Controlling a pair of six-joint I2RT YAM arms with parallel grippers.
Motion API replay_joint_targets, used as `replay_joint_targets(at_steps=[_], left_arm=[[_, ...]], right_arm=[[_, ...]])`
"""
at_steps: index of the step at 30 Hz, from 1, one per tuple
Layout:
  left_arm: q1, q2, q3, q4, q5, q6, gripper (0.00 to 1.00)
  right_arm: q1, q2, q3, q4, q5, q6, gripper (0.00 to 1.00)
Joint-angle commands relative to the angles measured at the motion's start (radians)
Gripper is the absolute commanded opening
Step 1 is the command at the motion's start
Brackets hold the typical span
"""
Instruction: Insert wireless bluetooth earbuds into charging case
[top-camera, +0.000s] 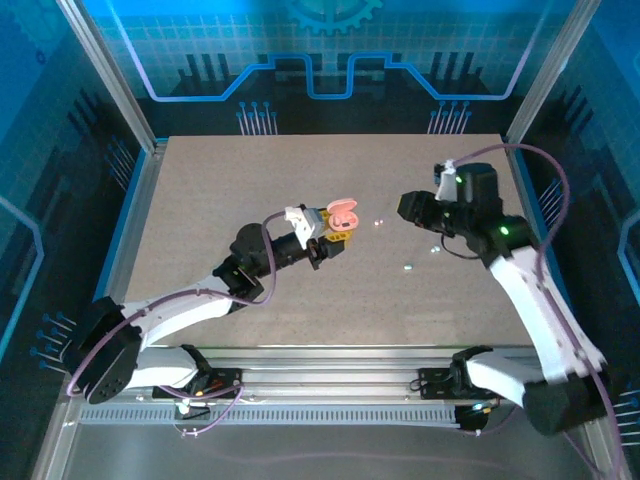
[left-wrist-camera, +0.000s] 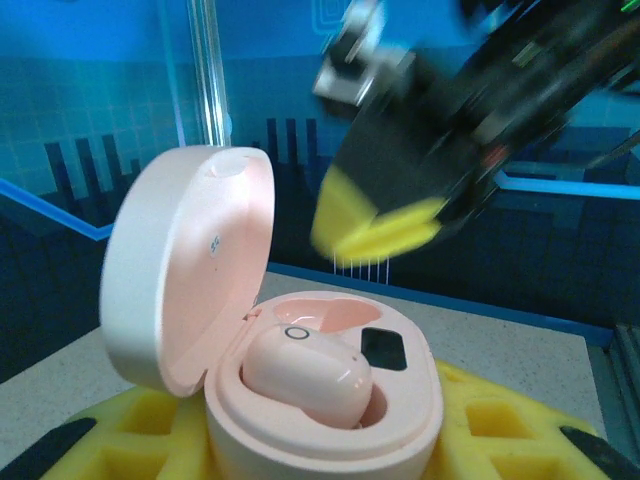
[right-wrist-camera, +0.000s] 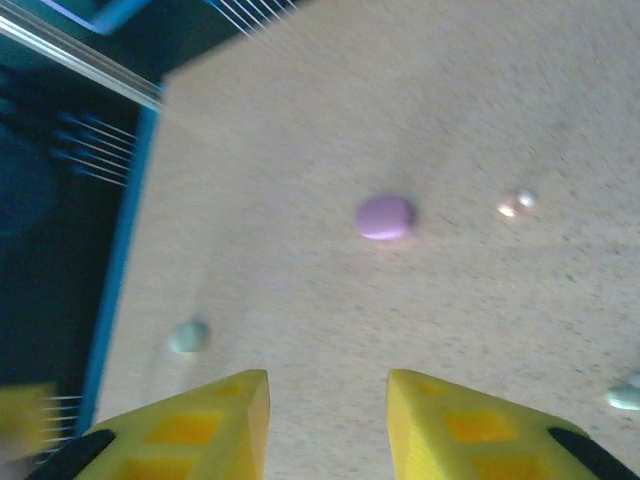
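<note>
My left gripper (top-camera: 335, 232) is shut on the pink charging case (top-camera: 343, 212), held above the table's middle with its lid open. In the left wrist view the charging case (left-wrist-camera: 330, 410) sits between my yellow fingers (left-wrist-camera: 500, 430). One pink earbud (left-wrist-camera: 305, 375) lies in its near socket, and the far socket (left-wrist-camera: 330, 312) is empty. My right gripper (top-camera: 415, 210) hovers just right of the case, and one of its fingers (left-wrist-camera: 385, 225) shows blurred above it. The right gripper (right-wrist-camera: 328, 385) is open and holds nothing. On the table ahead of it lie a purplish earbud (right-wrist-camera: 385, 217) and a small pale earbud (right-wrist-camera: 517, 203).
A greenish nub (right-wrist-camera: 188, 336) lies left of the right fingers and another (right-wrist-camera: 625, 397) at the right edge. Small nubs (top-camera: 408, 266) dot the table between the arms. The table's far edge with a blue rail (right-wrist-camera: 110, 290) is close on the left.
</note>
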Motion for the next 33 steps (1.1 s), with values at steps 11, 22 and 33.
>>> replay_joint_targets(at_steps=[11,22,33], left_arm=[[0.002,-0.073,-0.011,-0.025,-0.019,0.032,0.34],[0.004,-0.074,-0.009,-0.034,-0.026,0.037,0.34],[0.003,-0.070,-0.007,-0.030,-0.018,0.030,0.34]], right_arm=[[-0.013,0.697,0.307,-0.107,0.074,-0.225,0.38],[0.027,1.031,0.641,-0.289,0.219,-0.216,0.43],[0.069,1.221,0.857,-0.412,0.307,-0.337,0.39]])
